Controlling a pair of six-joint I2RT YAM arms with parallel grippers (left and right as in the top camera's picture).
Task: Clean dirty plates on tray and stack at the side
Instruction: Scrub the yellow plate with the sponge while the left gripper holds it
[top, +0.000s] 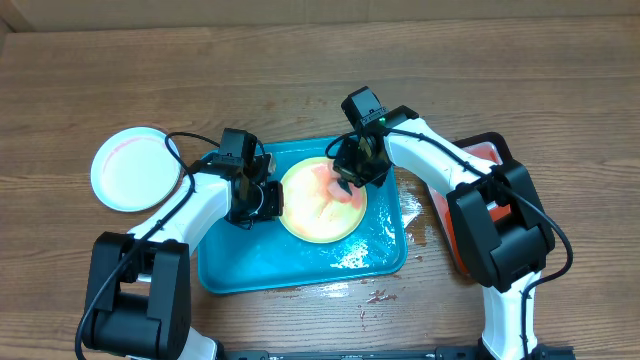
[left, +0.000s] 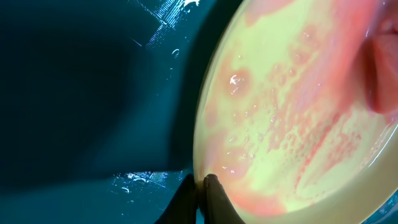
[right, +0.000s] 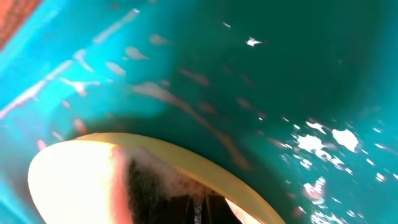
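Observation:
A pale yellow plate (top: 318, 208) smeared with red sauce lies in the turquoise tray (top: 235, 270). My left gripper (top: 263, 198) is shut on the plate's left rim; in the left wrist view the black fingertips (left: 214, 190) pinch that rim (left: 200, 149). My right gripper (top: 356, 176) is over the plate's upper right part, shut on a pink, foamy sponge (right: 146, 180) that presses on the plate (right: 68, 180). A second plate (top: 135, 168), whitish and wiped, rests on the table at the left, outside the tray.
A black tray of red liquid (top: 478, 150) stands to the right, mostly behind my right arm. Foamy water pools in the tray's lower right corner (top: 362, 250), and drops lie on the table in front of the tray (top: 378, 295).

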